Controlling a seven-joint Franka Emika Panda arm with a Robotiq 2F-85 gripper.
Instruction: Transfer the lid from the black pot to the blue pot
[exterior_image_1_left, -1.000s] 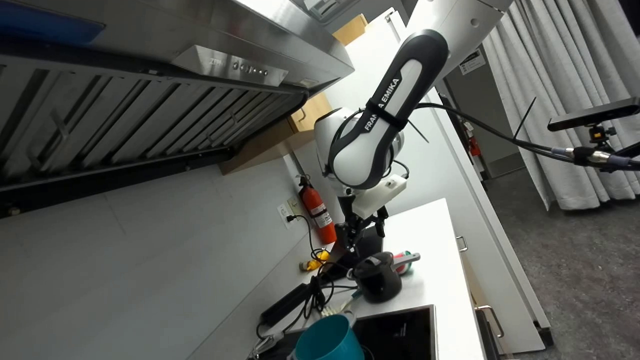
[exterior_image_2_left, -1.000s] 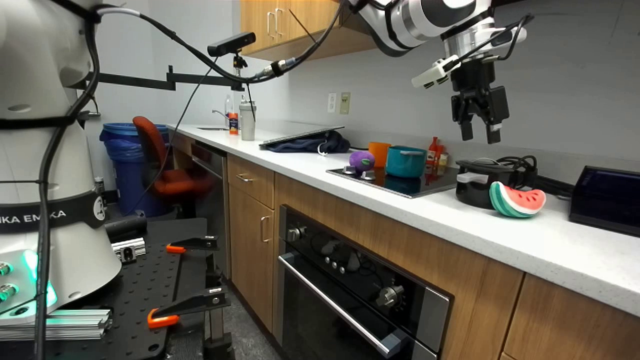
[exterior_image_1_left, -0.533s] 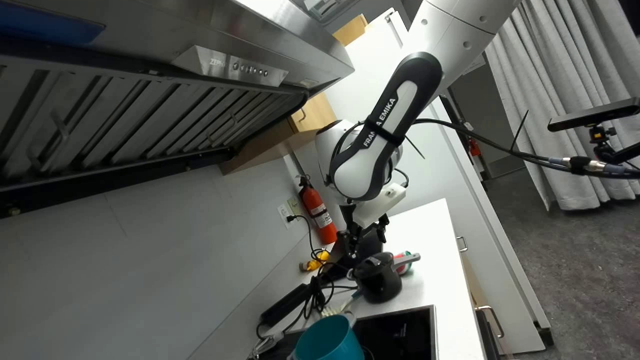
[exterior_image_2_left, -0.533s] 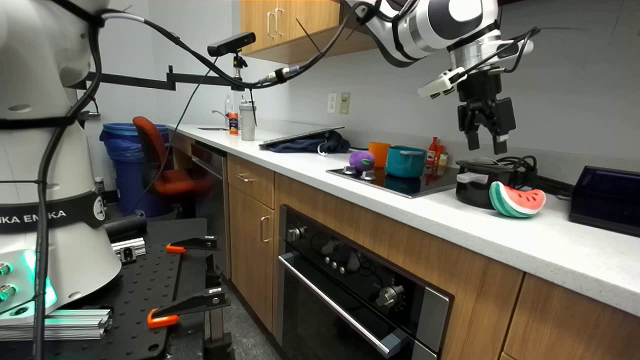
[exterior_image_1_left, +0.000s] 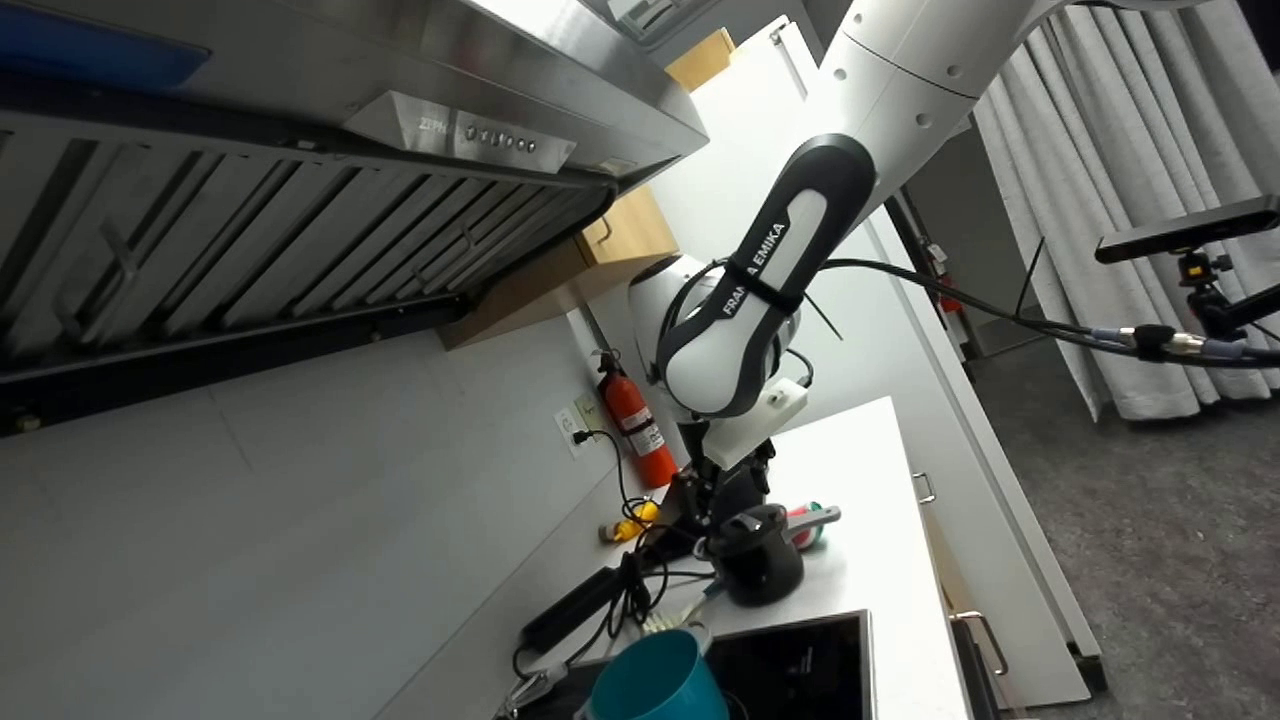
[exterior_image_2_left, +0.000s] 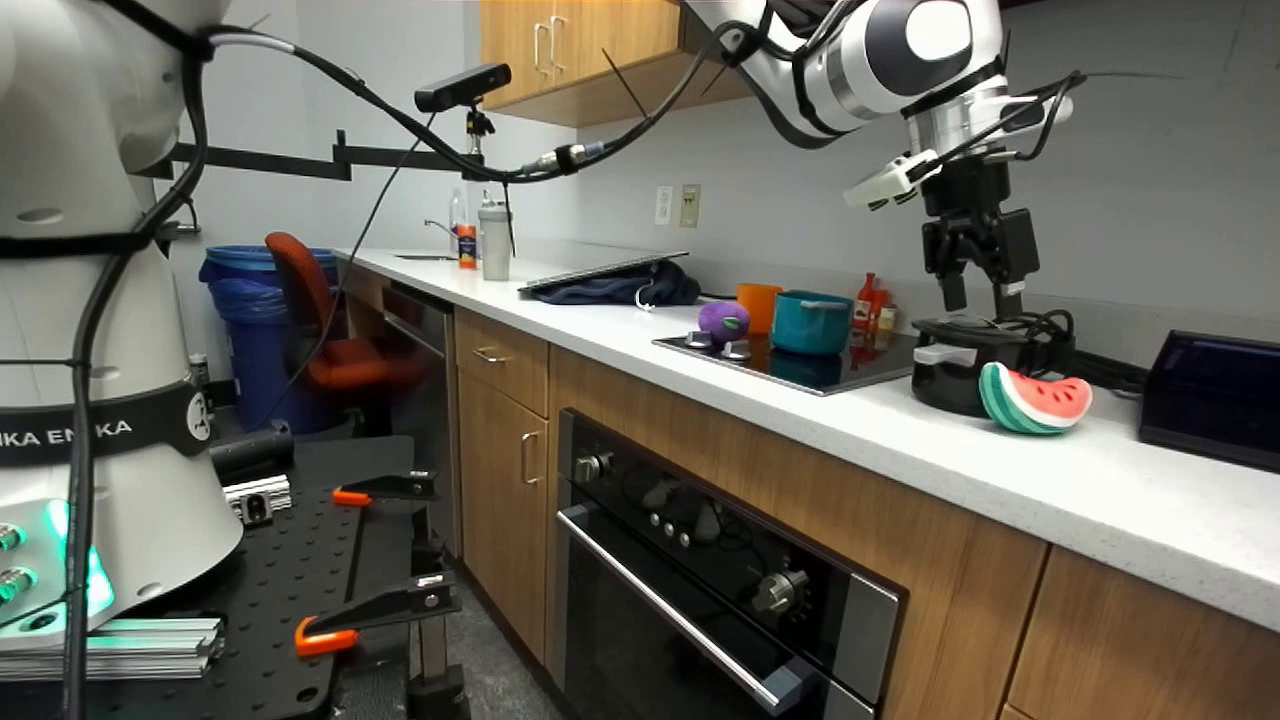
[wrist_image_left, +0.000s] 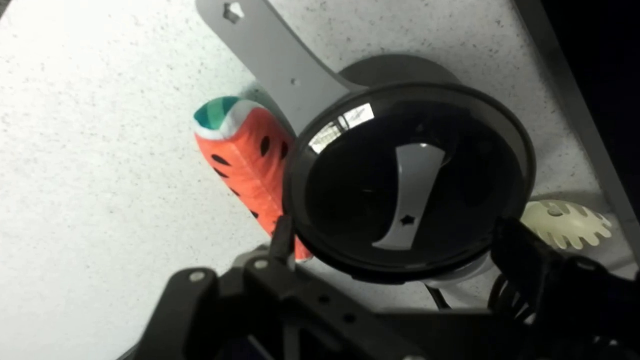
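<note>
The gripper (wrist_image_left: 393, 229) has its fingers (wrist_image_left: 520, 250) spread wide, one at the lower left and one at the lower right of the glass lid (wrist_image_left: 357, 195), which sits just right of centre in the wrist view. The lid lies on the black saucepan (exterior_image_2_left: 945, 388) — whether the fingertips touch it cannot be told. Its grey grip (wrist_image_left: 414, 195) slants, lower end toward the left. The saucepan's long grey handle (wrist_image_left: 280, 60) reaches the top edge, left of centre; just below it, beside the saucepan, is a plush watermelon slice (wrist_image_left: 245, 160). At the right, a cream pasta server (wrist_image_left: 560, 222) is partly hidden.

In an exterior view the blue pot (exterior_image_2_left: 812, 325) stands on the black cooktop (exterior_image_2_left: 865, 368), right of centre, an orange cup (exterior_image_2_left: 757, 305) just to its left — and further right the gripper points down above the saucepan. A red fire extinguisher (exterior_image_1_left: 637, 420) shows just below the centre of an exterior view.
</note>
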